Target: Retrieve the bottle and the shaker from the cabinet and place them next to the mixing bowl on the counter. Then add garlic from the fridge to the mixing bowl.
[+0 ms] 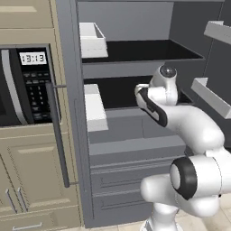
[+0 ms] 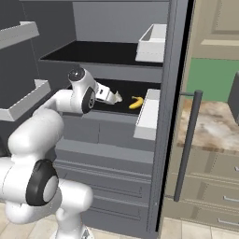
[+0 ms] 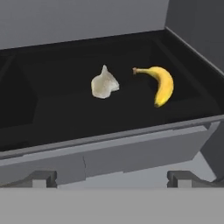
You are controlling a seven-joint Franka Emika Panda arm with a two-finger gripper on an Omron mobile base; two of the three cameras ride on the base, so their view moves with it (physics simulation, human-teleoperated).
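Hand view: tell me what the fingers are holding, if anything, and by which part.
Nothing is held. The gripper is open and empty, its fingers short of the fridge shelf, where the garlic and a banana lie untouched.

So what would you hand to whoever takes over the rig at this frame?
Gripper: open, holding nothing, in front of the black shelf inside the open tall dark grey fridge.
Things: pale whitish garlic bulb lies on that shelf, apart from the yellow banana beside it.
Done: fridge door open, arm reaching in.
Left: grasp the garlic and carry it to the mixing bowl; bottle and shaker placement can't be judged here.
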